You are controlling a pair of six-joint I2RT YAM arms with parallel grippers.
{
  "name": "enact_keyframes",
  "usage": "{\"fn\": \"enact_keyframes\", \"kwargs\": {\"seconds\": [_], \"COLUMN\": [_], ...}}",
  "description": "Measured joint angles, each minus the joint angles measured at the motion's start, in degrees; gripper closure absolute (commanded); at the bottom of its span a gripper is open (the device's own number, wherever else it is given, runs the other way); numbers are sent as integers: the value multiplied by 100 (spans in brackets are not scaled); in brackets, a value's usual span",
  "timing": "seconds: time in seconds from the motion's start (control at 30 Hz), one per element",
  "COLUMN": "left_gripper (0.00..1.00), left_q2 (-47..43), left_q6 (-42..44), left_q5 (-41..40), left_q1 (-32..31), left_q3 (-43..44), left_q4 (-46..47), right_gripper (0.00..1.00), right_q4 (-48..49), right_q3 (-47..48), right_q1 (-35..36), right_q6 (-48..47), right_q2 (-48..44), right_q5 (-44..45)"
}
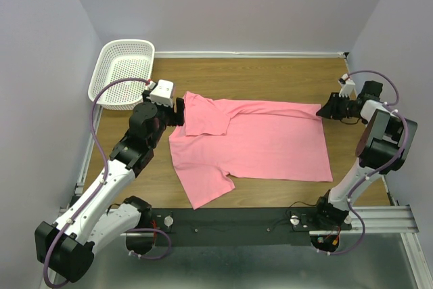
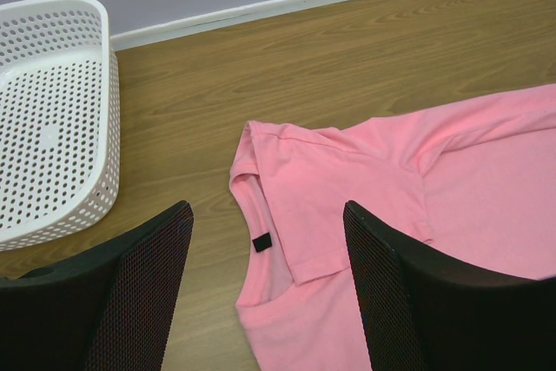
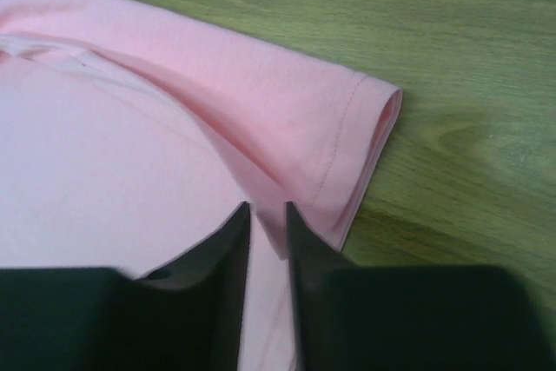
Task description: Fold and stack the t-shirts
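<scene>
Plain salmon-pink t-shirt (image 1: 264,143), no print, lies flat mid-table (image 1: 270,76) with some wrinkles. Its long axis runs left to right: collar at the left edge, with a small black tag inside it, and hem toward the right. One sleeve points at the near edge; the far-left shoulder is folded over. The left gripper (image 1: 181,112) is open, its fingers spread over the collar. The right gripper (image 1: 323,109) is opening at the stitched far-right corner of the cloth. A white mesh basket (image 1: 126,43) sits in the far-left corner.
</scene>
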Motion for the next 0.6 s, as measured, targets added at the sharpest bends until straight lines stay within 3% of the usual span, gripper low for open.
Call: {"fn": "enact_keyframes", "kwargs": {"seconds": [0.6], "left_gripper": [22], "left_q2": [0], "left_q6": [0], "left_q5": [9], "left_q1": [0], "left_q3": [0], "left_q4": [0], "right_gripper": [60], "right_q4": [-74], "right_q3": [-107], "right_q1": [400], "right_q6": [-496], "right_q2": [-173], "right_q5": [527]}}
